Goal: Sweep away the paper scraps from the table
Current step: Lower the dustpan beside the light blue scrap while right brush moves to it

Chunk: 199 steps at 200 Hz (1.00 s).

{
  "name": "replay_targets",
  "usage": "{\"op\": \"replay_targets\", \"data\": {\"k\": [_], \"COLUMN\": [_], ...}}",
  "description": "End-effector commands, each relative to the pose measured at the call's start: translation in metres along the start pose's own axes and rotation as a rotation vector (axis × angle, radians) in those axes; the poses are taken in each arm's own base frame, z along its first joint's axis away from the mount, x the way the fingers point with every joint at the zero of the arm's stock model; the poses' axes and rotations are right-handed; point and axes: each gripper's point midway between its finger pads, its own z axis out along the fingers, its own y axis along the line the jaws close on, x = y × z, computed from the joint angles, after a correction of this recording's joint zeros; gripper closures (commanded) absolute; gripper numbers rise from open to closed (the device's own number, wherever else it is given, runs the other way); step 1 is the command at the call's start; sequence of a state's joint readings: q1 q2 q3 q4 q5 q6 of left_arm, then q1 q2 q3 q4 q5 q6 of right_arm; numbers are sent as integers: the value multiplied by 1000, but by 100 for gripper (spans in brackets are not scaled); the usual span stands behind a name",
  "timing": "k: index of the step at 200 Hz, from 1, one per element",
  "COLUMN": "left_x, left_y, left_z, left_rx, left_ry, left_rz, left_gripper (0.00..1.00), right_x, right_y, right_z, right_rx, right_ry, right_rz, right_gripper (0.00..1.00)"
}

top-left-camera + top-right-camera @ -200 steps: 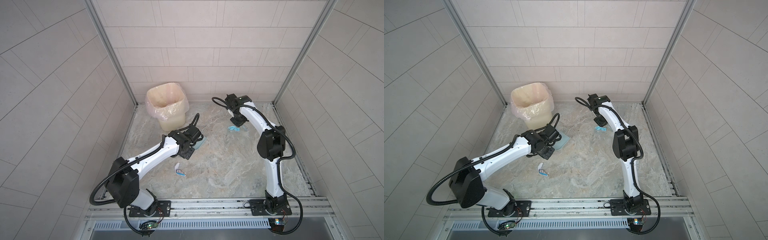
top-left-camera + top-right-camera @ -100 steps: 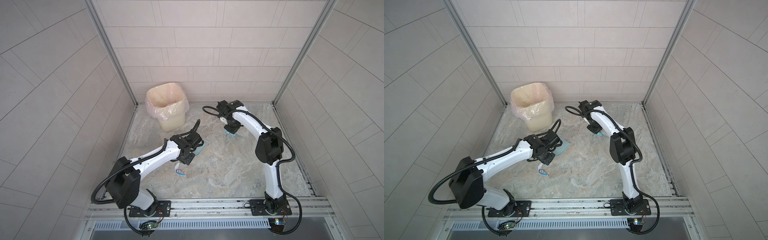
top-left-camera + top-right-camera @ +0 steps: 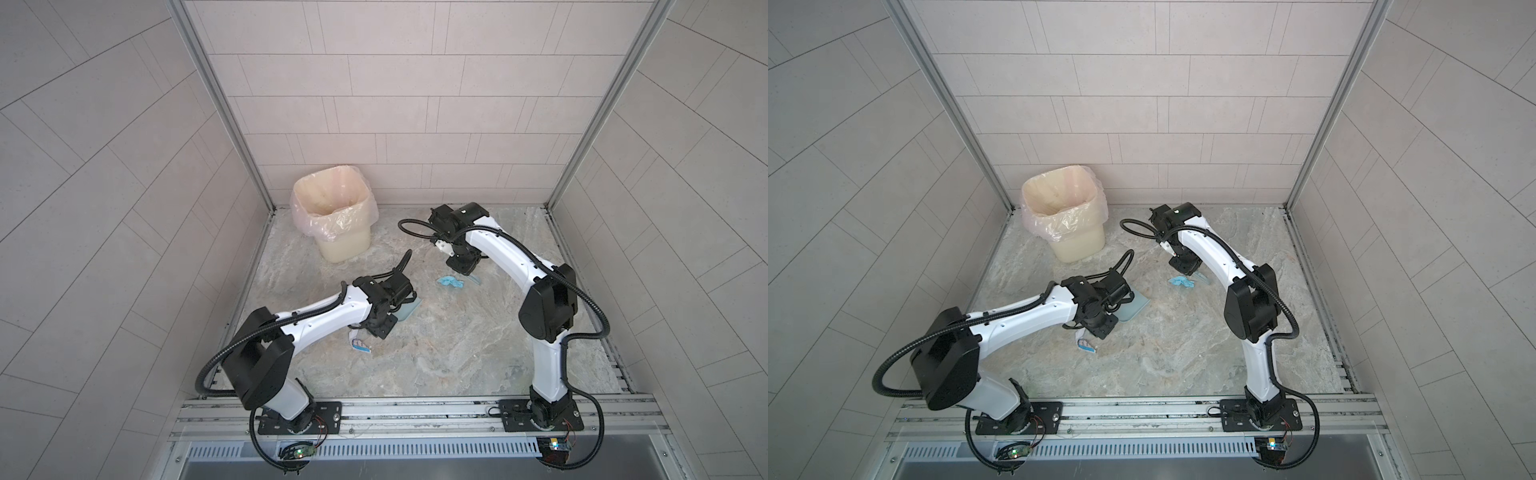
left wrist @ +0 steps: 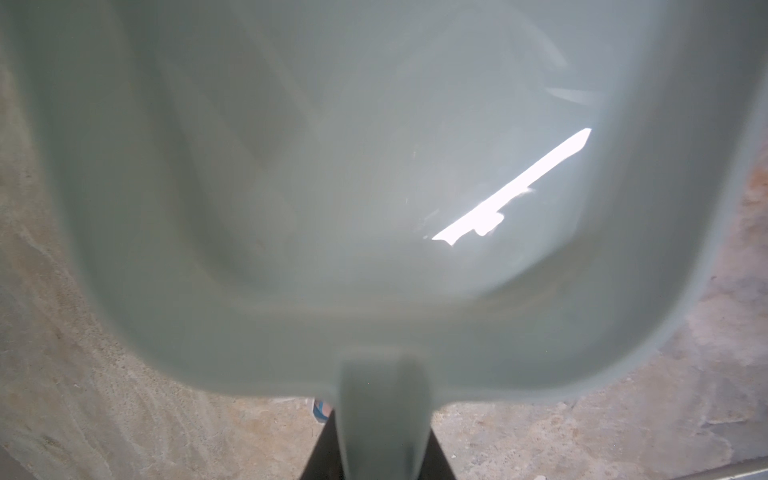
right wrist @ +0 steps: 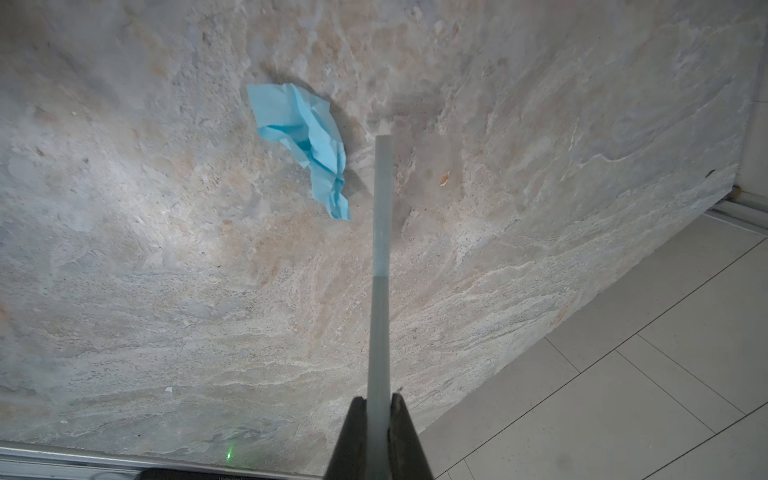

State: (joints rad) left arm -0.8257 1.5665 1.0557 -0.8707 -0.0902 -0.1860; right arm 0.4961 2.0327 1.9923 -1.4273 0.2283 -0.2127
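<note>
As it lies on the flat grey-beige marble-look table [image 3: 457,353], a crumpled light blue paper scrap [image 5: 303,141] sits just beside the tip of a thin pale blue brush [image 5: 381,232]. The right gripper [image 5: 379,401] is squeezed tight on that brush. A white paper scrap with blue print [image 3: 359,344] lies near the left gripper [image 4: 382,449], whose jaws pinch the handle of a pale blue dustpan [image 4: 332,166].

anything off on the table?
One thing: the white scrap with blue print lies behind the dustpan, by its handle, not at its open edge, so sweeping into the dustpan would likely miss it. The light blue scrap sits beside the brush.
</note>
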Motion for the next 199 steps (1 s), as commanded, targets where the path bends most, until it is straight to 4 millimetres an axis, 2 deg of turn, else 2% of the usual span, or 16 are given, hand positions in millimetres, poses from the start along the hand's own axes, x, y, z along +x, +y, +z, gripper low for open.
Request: {"op": "replay_targets", "data": {"k": [1, 41, 71, 126, 157, 199], "left_x": [-6, -7, -3, 4, 4, -15], "left_y": [-11, -23, -26, -31, -38, -50], "left_z": [2, 6, 9, 16, 22, 25], "left_rx": [12, 20, 22, 33, 49, 84], "left_ry": [4, 10, 17, 40, 50, 15], "left_rz": [14, 35, 40, 62, 88, 127], "left_gripper": [100, 100, 100, 100, 100, 100], "right_x": [-10, -22, -15, 4, 11, 12], "right_y": [-1, 20, 46, 82, 76, 55], "right_z": [5, 6, 1, -23, -29, -26], "right_rx": [7, -46, -92, -177, -168, -229], "right_ry": [16, 6, 15, 19, 21, 16], "right_rz": [-8, -66, -123, -177, -119, 35], "right_gripper": [100, 100, 100, 100, 100, 100]}}
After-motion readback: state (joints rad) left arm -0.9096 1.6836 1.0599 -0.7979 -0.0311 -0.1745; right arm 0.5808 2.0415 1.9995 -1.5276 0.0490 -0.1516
